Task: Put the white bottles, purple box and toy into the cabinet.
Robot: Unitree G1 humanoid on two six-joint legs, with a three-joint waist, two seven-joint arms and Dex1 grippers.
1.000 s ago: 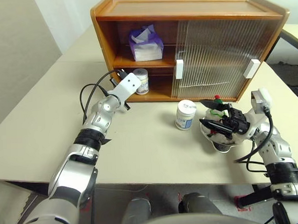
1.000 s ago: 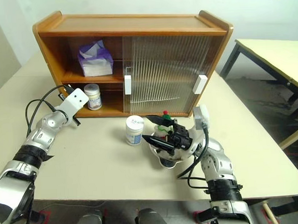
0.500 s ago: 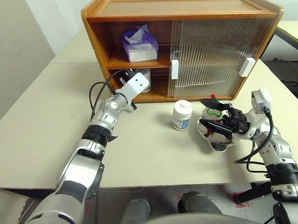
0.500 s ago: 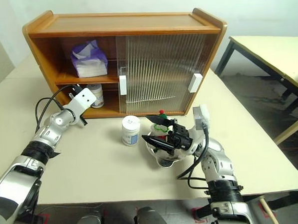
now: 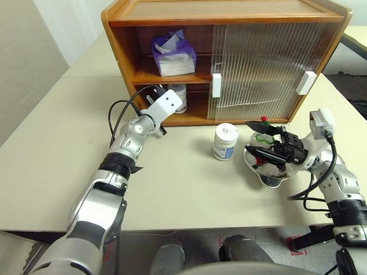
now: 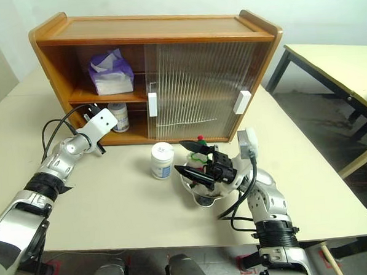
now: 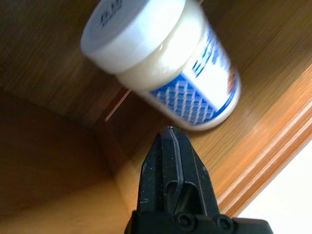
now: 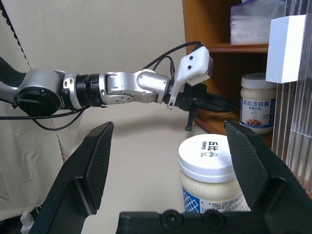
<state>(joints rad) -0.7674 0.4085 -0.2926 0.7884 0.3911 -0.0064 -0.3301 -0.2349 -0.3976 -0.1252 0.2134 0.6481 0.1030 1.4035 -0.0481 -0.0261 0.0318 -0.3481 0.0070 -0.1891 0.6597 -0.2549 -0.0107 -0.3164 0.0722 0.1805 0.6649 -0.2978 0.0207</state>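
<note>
The cabinet (image 5: 226, 12) stands at the back of the table with its left half open. On its upper shelf lies the purple box (image 5: 176, 53). One white bottle (image 6: 118, 116) stands on the lower shelf. My left gripper (image 7: 170, 141) is shut and empty, and its tip points at this bottle (image 7: 168, 73) from just outside the shelf. The other white bottle (image 5: 225, 141) stands on the table in front of the ribbed doors. To its right, the toy (image 5: 267, 127) sits in a metal bowl (image 5: 273, 179). My right gripper (image 5: 247, 137) hangs open over the bowl, pointing toward the table bottle (image 8: 207, 168).
Two ribbed sliding doors with white handles (image 5: 217, 84) cover the cabinet's right half. A second table (image 6: 333, 62) stands off to the right, across a gap of floor. The table reaches wide to my left and in front of the cabinet.
The whole picture has shifted slightly with the camera. My left gripper has moved right, toward the shelf bottle; my right gripper, the bottles and the toy stay where they were.
</note>
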